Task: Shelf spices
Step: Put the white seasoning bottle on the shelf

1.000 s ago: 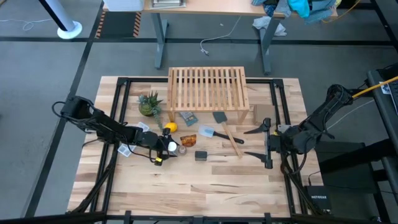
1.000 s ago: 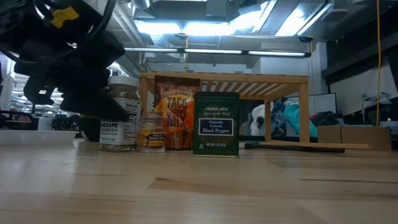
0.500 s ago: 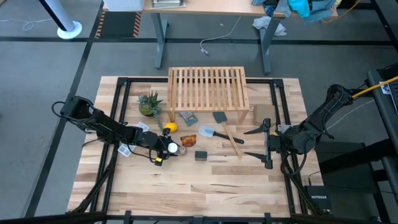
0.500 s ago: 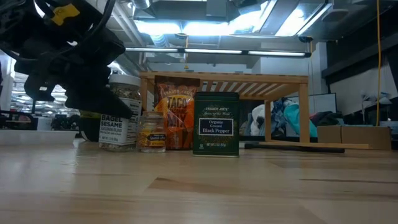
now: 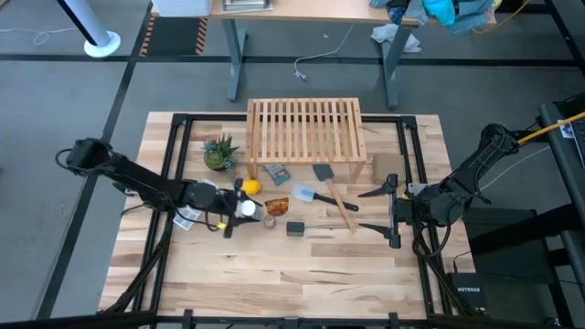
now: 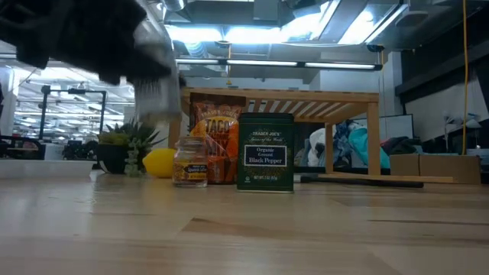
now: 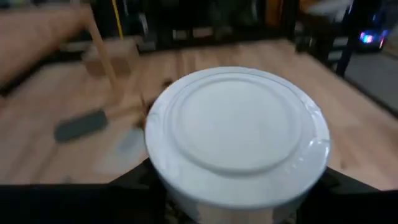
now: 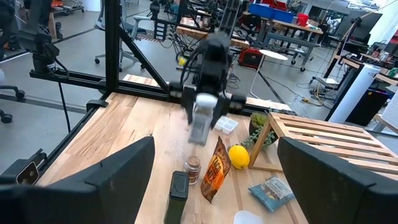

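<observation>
While the right gripper waits wide open at the table's right, the left gripper grips the white-capped jar above the table, near the lemon.

Both arms are dark, almost black, made of round joints and slim links, with black cables running beside them. The left arm carries small white labels and a little yellow mark near its wrist, and a yellow cable runs toward the right arm at its upper part. The right gripper has two long, flat, black fingers with plain matte faces.
</observation>
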`<state>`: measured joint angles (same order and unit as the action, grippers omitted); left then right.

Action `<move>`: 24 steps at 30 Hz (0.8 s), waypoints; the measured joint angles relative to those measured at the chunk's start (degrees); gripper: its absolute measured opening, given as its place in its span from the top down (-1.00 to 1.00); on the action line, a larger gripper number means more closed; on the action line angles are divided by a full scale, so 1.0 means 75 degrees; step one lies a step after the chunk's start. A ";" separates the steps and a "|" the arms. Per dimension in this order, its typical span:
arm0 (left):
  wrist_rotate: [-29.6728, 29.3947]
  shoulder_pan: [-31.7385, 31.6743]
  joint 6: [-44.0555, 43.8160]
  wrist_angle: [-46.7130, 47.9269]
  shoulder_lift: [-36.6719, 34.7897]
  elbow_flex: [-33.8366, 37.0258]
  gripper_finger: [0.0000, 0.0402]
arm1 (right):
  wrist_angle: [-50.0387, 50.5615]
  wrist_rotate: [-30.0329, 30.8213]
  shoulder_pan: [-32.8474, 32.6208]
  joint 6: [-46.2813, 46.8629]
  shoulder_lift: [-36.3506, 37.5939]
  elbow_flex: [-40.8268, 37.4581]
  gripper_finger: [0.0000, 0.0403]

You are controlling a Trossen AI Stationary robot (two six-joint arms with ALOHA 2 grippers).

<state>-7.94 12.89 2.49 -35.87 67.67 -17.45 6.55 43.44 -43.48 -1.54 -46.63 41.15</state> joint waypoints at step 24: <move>0.1971 -0.3329 0.2464 0.3871 -0.1438 -0.3553 0.05 | -0.1471 0.0003 0.0000 -0.0044 0.0020 -0.1738 -0.72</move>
<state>6.84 -12.07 20.96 -6.84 56.88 -44.10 -4.48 43.46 -43.48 -1.87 -46.48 28.11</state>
